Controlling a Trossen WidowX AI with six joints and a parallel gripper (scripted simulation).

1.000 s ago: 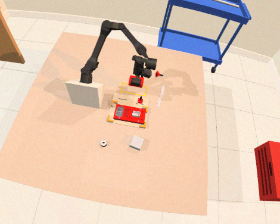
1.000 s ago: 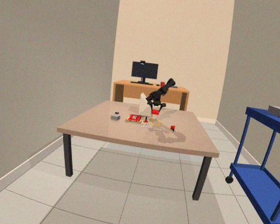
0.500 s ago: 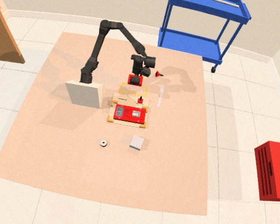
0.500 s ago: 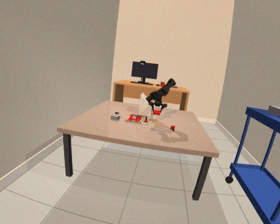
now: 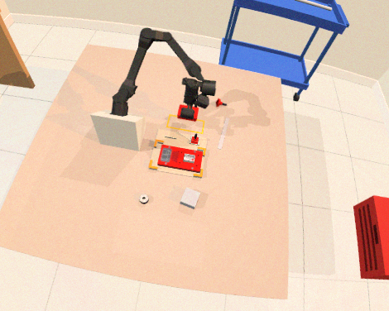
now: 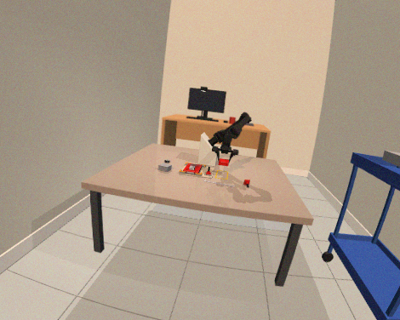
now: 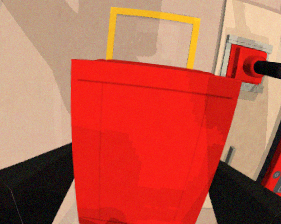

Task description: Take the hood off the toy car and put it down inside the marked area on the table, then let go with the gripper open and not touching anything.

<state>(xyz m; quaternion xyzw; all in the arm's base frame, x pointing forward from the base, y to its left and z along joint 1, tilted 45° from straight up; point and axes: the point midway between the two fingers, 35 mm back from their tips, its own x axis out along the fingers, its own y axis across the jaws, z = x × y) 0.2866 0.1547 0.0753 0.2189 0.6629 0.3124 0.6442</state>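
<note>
The red hood (image 5: 195, 113) (image 6: 223, 162) (image 7: 146, 125) is a flat panel held in the air above the table. My gripper (image 5: 188, 112) (image 6: 225, 156) (image 7: 144, 158) is shut on it, with a black finger at each side in the wrist view. The marked area is a yellow outline (image 5: 184, 130) (image 6: 222, 178) (image 7: 156, 15) on the table. In the wrist view the hood hides its near end; in the top view the hood appears just behind its back line. The red toy car (image 5: 175, 158) (image 6: 192, 168) lies on a pale board with orange corner brackets, its inside exposed.
A red piece with black handle (image 5: 194, 140) (image 7: 248, 65) stands on the board beside the outline. Another red piece (image 5: 218, 102) (image 6: 247, 182) and a white strip (image 5: 223, 133) lie to the right. A cream panel (image 5: 117, 131), grey box (image 5: 190, 197) and small ring (image 5: 144, 195) are on the table.
</note>
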